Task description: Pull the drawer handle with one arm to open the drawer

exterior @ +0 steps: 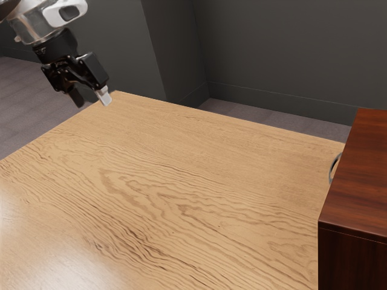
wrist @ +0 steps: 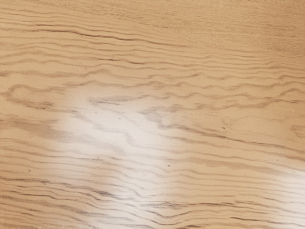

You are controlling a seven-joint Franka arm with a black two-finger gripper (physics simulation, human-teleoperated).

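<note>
In the exterior view, the arm (exterior: 45, 21) comes in at the upper left and hangs above the desk's (exterior: 181, 187) far corner on the exterior view's left. The fingers (exterior: 101, 92) point down and toward the exterior view's right. They stand apart, one with a pale tip and the other dark, with nothing between them, and they are clear of the desk's surface.

A dark red-brown cabinet (exterior: 360, 181) stands at the desk's edge on the exterior view's right, running down to the near corner on that side. Its top and one dark side show. The face that carries the drawer is turned away from this camera, so I cannot tell how far the drawer is out or what is in it. The handle (exterior: 332, 169) shows as a thin grey arc that sticks out from that face over the desk, near the cabinet's top. The fingers and the handle are well apart, with the broad bare run of light wood between them.

In the wrist view, the camera looks straight down on the desk (wrist: 152, 57). The wood is light with wavy darker grain running across it, and a pale patch of glare (wrist: 114, 143) lies on the surface under the hand.
</note>
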